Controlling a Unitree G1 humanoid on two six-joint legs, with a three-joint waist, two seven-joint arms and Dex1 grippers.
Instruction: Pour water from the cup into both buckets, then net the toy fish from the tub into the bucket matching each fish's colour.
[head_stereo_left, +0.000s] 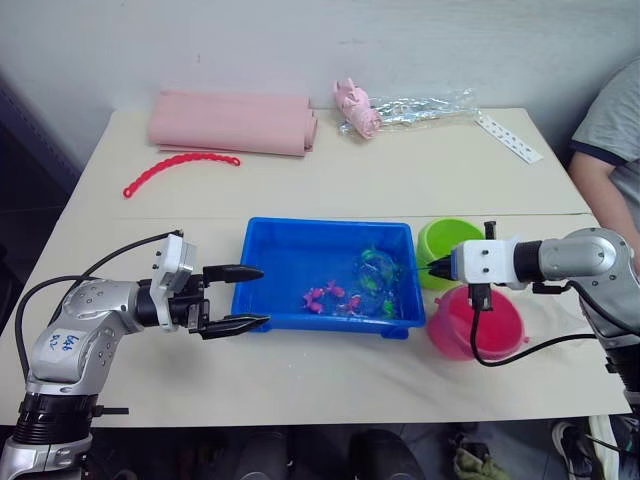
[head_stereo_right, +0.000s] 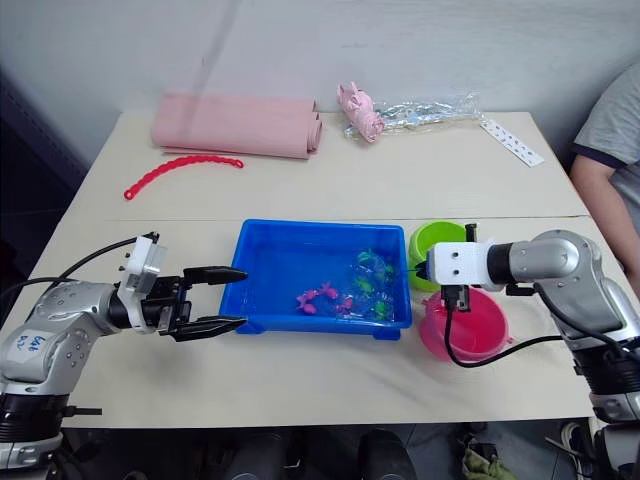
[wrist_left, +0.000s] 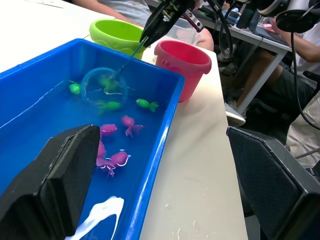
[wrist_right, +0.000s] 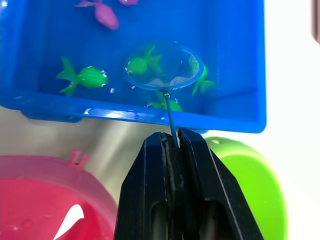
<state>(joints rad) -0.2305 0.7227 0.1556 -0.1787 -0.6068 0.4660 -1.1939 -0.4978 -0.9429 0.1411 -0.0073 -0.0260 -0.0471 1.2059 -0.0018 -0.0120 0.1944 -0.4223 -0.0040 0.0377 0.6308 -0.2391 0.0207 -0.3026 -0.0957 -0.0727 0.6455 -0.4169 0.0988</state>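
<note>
The blue tub (head_stereo_left: 275, 245) sits mid-table, holding water and several toy fish, pink ones (head_stereo_left: 325, 296) near its front and green ones (head_stereo_left: 376, 262) at its right. My right gripper (head_stereo_left: 437, 268) is shut on the net's thin handle. The net's blue hoop (wrist_right: 162, 65) is dipped in the tub's right end, with a green fish (wrist_right: 141, 65) inside its ring. Right of the tub stand the green bucket (head_stereo_left: 447, 240) and, nearer, the pink bucket (head_stereo_left: 476, 325). My left gripper (head_stereo_left: 262, 296) is open and empty, straddling the tub's front-left corner. The cup is out of view.
A rolled pink cloth (head_stereo_left: 232, 122) and a red bead chain (head_stereo_left: 180, 165) lie at the back left. A pink toy in a clear bag (head_stereo_left: 400, 110) and a white strip (head_stereo_left: 510, 138) lie at the back right. A person (head_stereo_left: 610, 130) sits at the right edge.
</note>
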